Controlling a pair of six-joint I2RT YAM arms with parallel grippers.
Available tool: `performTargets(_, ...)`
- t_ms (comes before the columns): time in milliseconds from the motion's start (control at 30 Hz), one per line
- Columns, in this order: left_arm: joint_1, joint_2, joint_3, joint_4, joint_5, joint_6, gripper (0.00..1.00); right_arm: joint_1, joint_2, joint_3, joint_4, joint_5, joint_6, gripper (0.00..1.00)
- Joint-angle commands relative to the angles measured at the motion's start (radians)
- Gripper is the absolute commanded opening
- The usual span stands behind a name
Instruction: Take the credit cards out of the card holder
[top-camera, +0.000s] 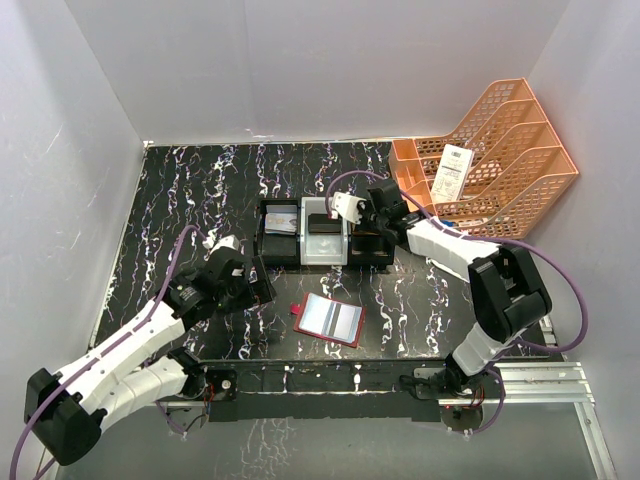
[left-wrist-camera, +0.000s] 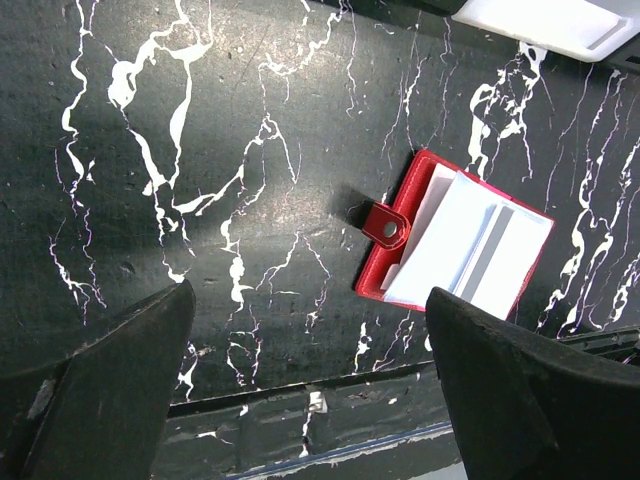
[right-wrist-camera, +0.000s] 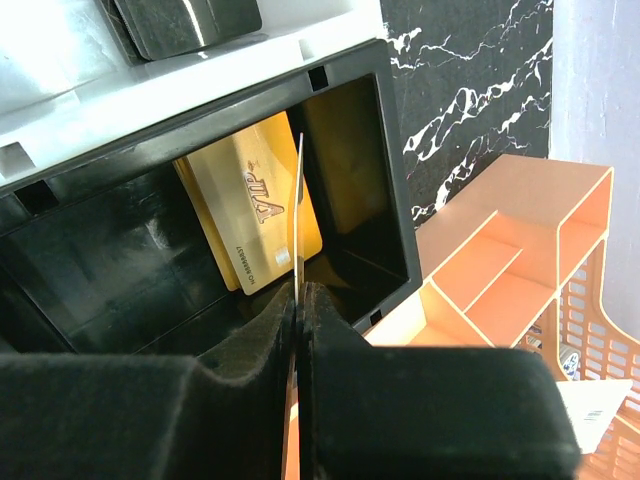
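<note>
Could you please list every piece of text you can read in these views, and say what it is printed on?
"VIP": on the gold card lying in the tray's black compartment.
Small print lower on that card: too small to read.
White tag on the orange rack: print too blurred to read.

Left end effector (left-wrist-camera: 308, 295) spread, right (right-wrist-camera: 300, 292) pinched
</note>
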Motion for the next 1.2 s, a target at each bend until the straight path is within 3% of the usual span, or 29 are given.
performTargets(0, 0.006, -0.028, 0.036, -0.032, -0.001, -0.003, 0.99, -0.001, 0.011, 0.059, 0.060, 0.005, -0.030, 0.00)
performTargets(500, 0.006, -0.031, 0.043, -0.027, 0.010, -0.006, 0.99, -0.001, 0.156, 0.112, 0.106, 0.046, -0.075, 0.01)
performTargets(800, 0.007, -0.037, 0.010, -0.013, 0.023, -0.014, 0.99, -0.001, 0.170, 0.096, 0.077, 0.035, -0.090, 0.16)
performTargets(967, 0.006, -0.029, 0.010, -0.012, 0.025, -0.009, 0.99, -0.001, 0.150, 0.080, 0.063, 0.036, -0.087, 0.31)
performTargets(1167, 0.006, -0.026, 0.006, 0.000, 0.042, -0.012, 0.99, -0.004, 0.150, 0.069, 0.051, 0.046, -0.070, 0.32)
